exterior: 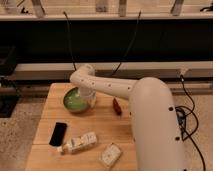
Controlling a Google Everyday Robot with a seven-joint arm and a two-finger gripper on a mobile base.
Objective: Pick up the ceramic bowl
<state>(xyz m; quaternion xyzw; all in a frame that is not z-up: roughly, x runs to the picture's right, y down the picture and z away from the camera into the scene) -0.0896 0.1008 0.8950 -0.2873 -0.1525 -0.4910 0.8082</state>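
- You're looking at the gripper (pixel 90 100) sitting low at the right edge of the ceramic bowl (pixel 74 101), on the back left part of the wooden table (pixel 45 152).
- The wrist is covering most of the gripper, so the fingers are barely showing. They're standing closed down narrow.
- You're not getting a view of the contact, so you can't tell whether the rim is pinched between them or they're only sitting against it.
- The bowl's right side is hiding behind the gripper. Its green inside and darker rim are showing on the left.
- The arm (pixel 107 86) is reaching left from the big white body (pixel 155 130), which is blocking the table's right side and running off the bottom edge.
- A small red thing (pixel 116 106) is lying just right of the gripper, tucked against the arm. It's too blurred to name.
- At the front, a black phone (pixel 58 133) is lying flat, a white bottle (pixel 80 143) is lying on its side just beside it, and a white packet (pixel 110 155) is sitting near the bottom edge.
- Two dark cables (pixel 70 45) are hanging behind the table, with their lower ends disappearing behind the arm.
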